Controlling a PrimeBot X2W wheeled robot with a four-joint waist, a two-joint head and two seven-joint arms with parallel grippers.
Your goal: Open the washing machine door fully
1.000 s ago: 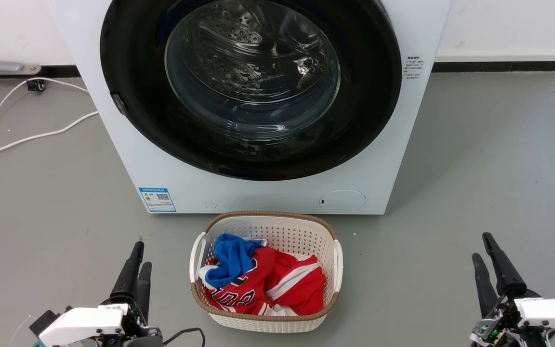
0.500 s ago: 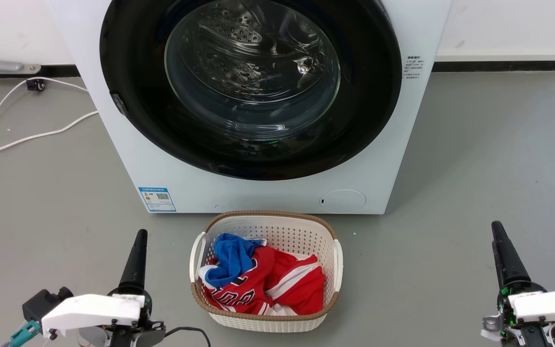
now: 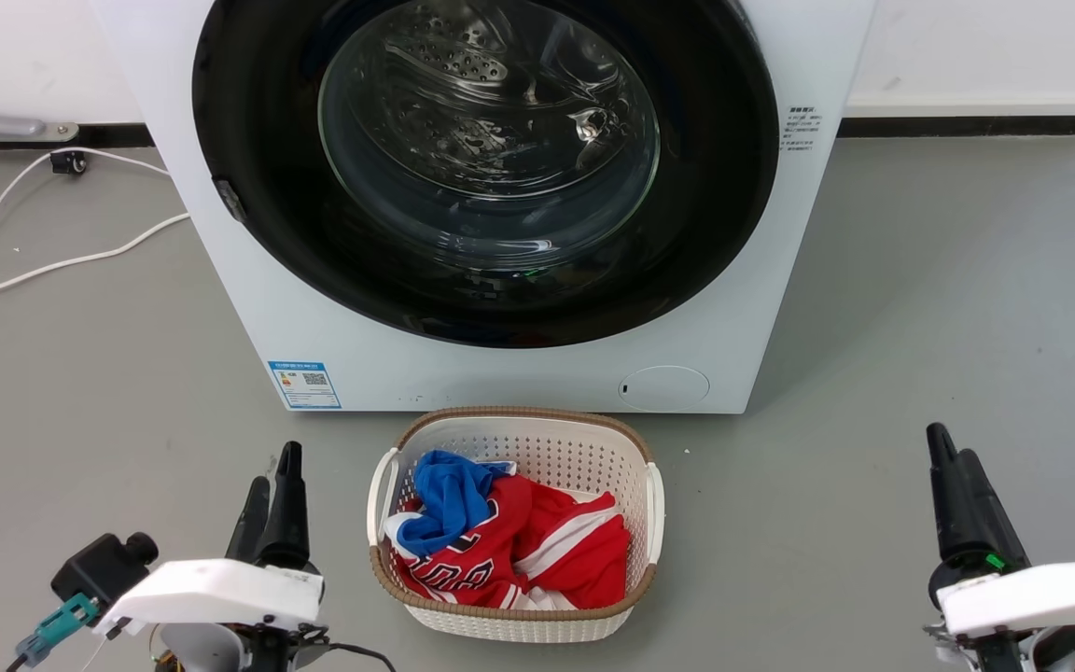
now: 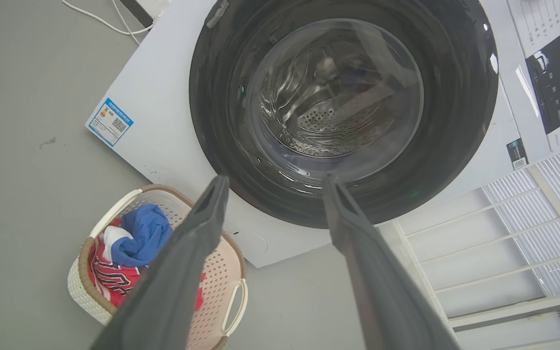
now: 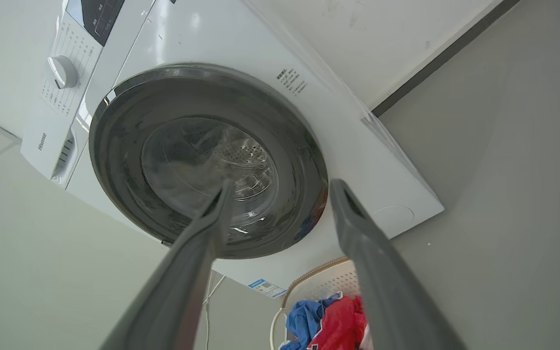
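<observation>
The washing machine [image 3: 248, 308] is a white box standing at the top centre of the head view. Its door [image 3: 489, 140], a glossy black disc with a clear glass bowl, lies flat against the front. A small grey catch [image 3: 230, 199] sits on the door's left edge. My left gripper [image 3: 276, 471] hovers over the floor at the lower left, well short of the machine. In the left wrist view it [image 4: 276, 179] is open and empty, pointing toward the door [image 4: 343, 107]. My right gripper [image 3: 951, 443] is at the lower right, open and empty [image 5: 282, 184], facing the door [image 5: 202, 160].
A white laundry basket [image 3: 519, 415] with red and blue clothes [image 3: 500, 541] stands on the grey floor right in front of the machine, between my arms. White cables [image 3: 34, 271] trail over the floor to the left. A white shelf rack [image 4: 503, 243] stands beside the machine.
Both wrists have turned, so each pair of fingers now shows nearly in line. Both grippers have edged up toward the machine. The door has not moved.
</observation>
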